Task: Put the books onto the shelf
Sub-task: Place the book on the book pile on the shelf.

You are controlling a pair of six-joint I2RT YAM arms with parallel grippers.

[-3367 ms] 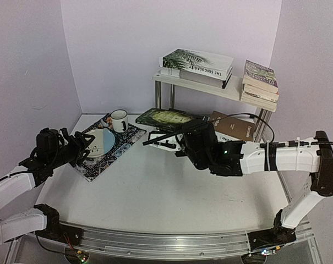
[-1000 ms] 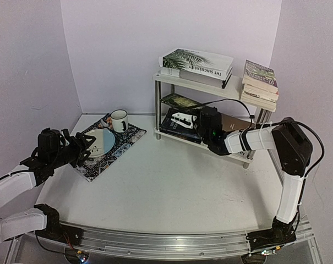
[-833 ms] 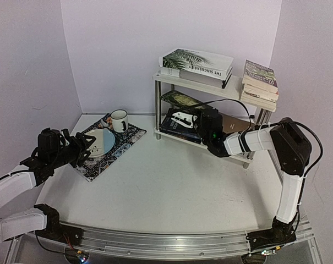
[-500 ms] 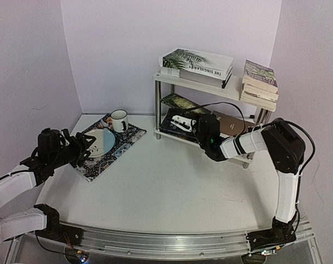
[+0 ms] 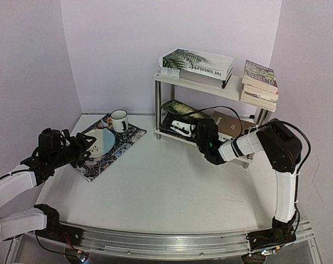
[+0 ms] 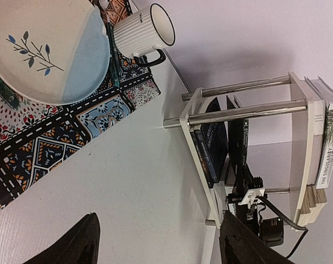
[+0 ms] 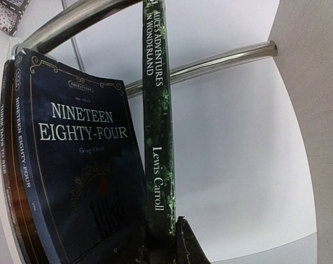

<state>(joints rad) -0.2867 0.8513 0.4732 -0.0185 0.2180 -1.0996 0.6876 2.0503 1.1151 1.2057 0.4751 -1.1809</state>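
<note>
- Grip: right fingers (image 7: 184, 246) clamped on green book (image 7: 158, 137) by 1 thin edge, book tilted inside lower tier of shelf (image 7: 238, 165); could pivot & slip.
- Release while tilted → flops onto blue book (image 7: 83, 165) beside it, maybe slides off front.
- Left fingers (image 6: 72, 247) apart, over placemat (image 6: 56, 143); no risk.

High rear view over table (image 5: 155, 187), both wrist views share the shelf (image 5: 194, 83)

The left arm (image 5: 9, 187) and the right arm (image 5: 249, 144) share white shell links with bulky black joint housings and black bases. The left hand (image 6: 160, 226) has matt black, wedge-shaped fingers (image 6: 78, 245). A thin black cable (image 6: 277, 213) loops off the right arm's wrist.
</note>
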